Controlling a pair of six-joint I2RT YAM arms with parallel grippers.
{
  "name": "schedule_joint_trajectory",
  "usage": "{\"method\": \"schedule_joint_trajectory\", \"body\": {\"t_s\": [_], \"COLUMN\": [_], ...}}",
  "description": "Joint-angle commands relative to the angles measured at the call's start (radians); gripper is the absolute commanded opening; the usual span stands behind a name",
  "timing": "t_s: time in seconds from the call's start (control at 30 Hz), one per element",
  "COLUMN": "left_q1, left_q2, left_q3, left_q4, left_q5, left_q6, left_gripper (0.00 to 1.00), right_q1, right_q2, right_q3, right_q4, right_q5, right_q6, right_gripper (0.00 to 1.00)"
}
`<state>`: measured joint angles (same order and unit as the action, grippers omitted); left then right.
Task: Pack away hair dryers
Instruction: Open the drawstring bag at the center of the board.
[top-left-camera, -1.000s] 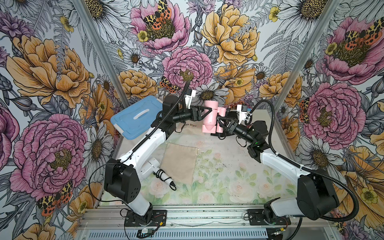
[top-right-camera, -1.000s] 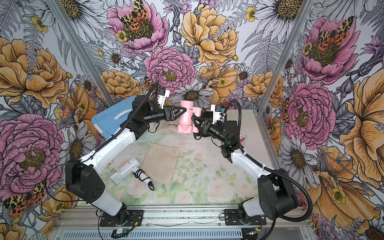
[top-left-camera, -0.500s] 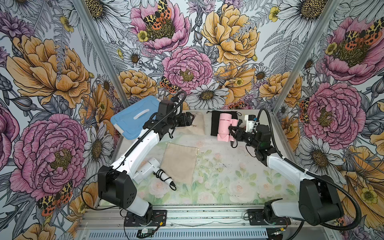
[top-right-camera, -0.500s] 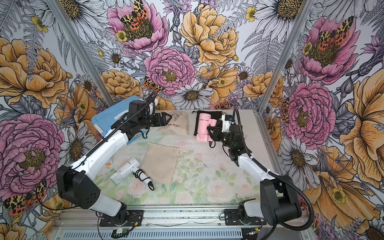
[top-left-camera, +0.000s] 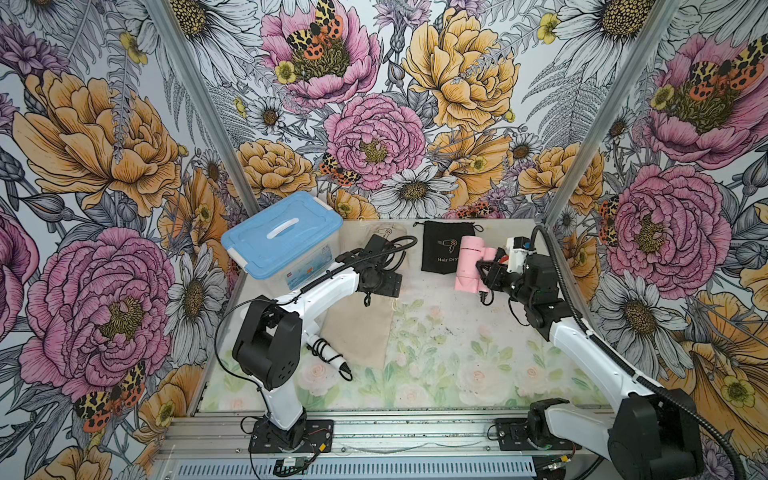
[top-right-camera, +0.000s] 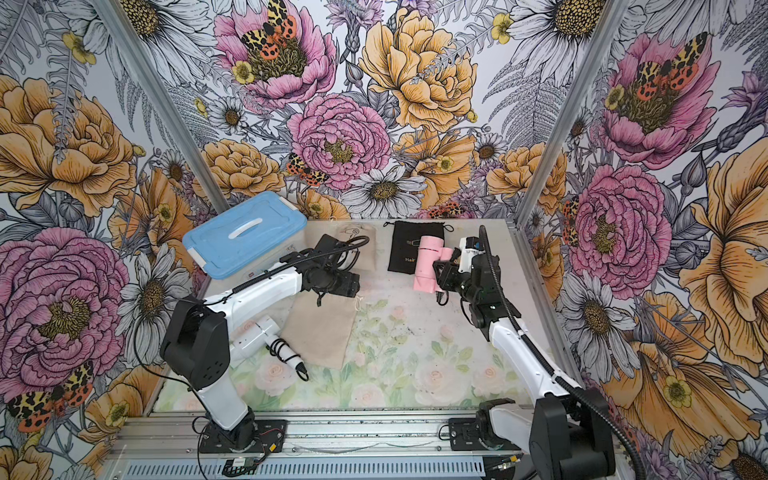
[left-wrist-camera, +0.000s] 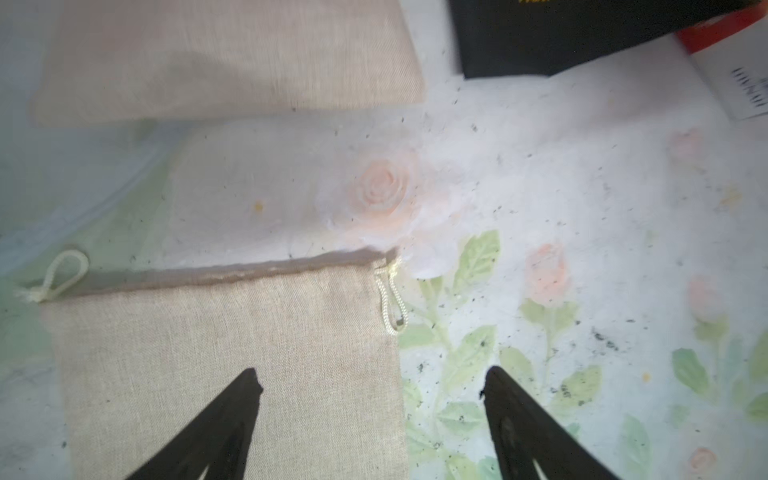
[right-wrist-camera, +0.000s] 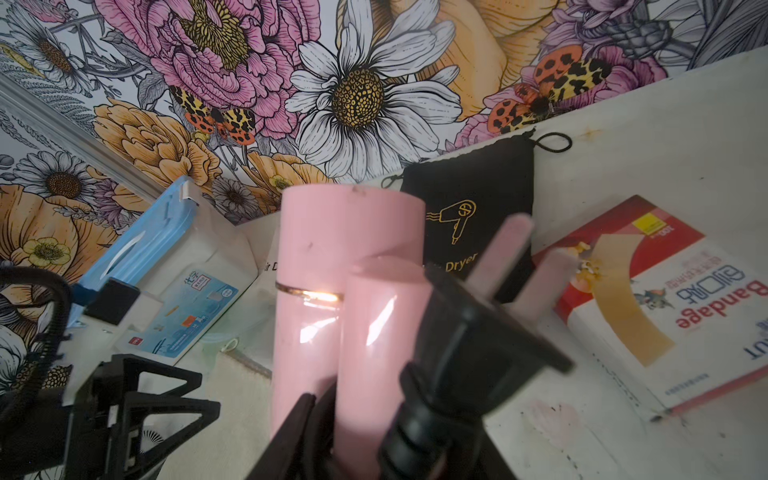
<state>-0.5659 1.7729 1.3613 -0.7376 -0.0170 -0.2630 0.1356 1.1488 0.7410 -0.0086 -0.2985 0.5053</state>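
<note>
In both top views my right jaws are closed on the folded handle of the pink hair dryer (top-left-camera: 471, 266). I hold it near the far right corner of the worktop (top-left-camera: 457, 365), in front of the black pouch (top-left-camera: 440, 249), and it is not in any pouch yet. A white hair dryer (top-right-camera: 254, 334) lies unpacked by the left edge, just beside the flat beige pouch (top-right-camera: 322, 332).

In the left wrist view my left jaws stand wide and empty over the flat beige pouch (left-wrist-camera: 224, 357), near its mouth. The second beige pouch (left-wrist-camera: 228, 58) beyond it looks plump, but I cannot tell if a dryer is inside.

In the right wrist view the pink hair dryer (right-wrist-camera: 345, 257) and its plug (right-wrist-camera: 482, 332) fill my grip.

I judge that at least two dryers remain to pack.
</note>
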Motion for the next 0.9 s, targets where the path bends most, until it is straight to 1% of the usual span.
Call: {"method": "schedule_joint_trajectory", "body": {"t_s": [0.0, 0.13, 0.23, 0.37, 0.47, 0.63, 0.73, 0.77, 0.87], "left_q1": [-0.008, 0.012, 0.052, 0.099, 0.101, 0.113, 0.101, 0.095, 0.076], "left_q2": [0.030, 0.089, 0.093, 0.058, 0.004, 0.014, 0.019, 0.019, 0.025], "left_q3": [-0.016, -0.025, -0.048, -0.092, -0.093, -0.085, -0.087, -0.089, -0.083], "left_q4": [-0.009, -0.008, 0.012, 0.080, 0.098, 0.092, 0.085, 0.080, 0.063], "left_q5": [-0.073, -0.125, -0.126, -0.084, -0.112, -0.142, -0.185, -0.222, -0.287], "left_q6": [-0.061, -0.099, -0.166, -0.306, -0.405, -0.585, -0.698, -0.743, -0.846], "left_gripper": [0.85, 0.86, 0.86, 0.86, 0.86, 0.87, 0.86, 0.85, 0.83], "right_q1": [-0.010, -0.010, -0.010, -0.010, -0.009, -0.008, -0.008, -0.008, -0.008], "right_q2": [-0.048, -0.061, -0.065, -0.067, -0.065, -0.063, -0.064, -0.064, -0.062], "right_q3": [0.018, 0.011, 0.009, -0.004, -0.013, -0.027, -0.037, -0.043, -0.059], "right_q4": [0.019, 0.019, 0.020, 0.031, 0.044, 0.079, 0.099, 0.110, 0.143], "right_q5": [0.004, -0.021, -0.038, -0.046, -0.054, -0.065, -0.073, -0.074, -0.093], "right_q6": [-0.026, -0.019, -0.013, -0.001, 0.010, 0.025, 0.033, 0.037, 0.050], "right_gripper": [0.12, 0.12, 0.12, 0.12, 0.12, 0.12, 0.12, 0.12, 0.12]}}
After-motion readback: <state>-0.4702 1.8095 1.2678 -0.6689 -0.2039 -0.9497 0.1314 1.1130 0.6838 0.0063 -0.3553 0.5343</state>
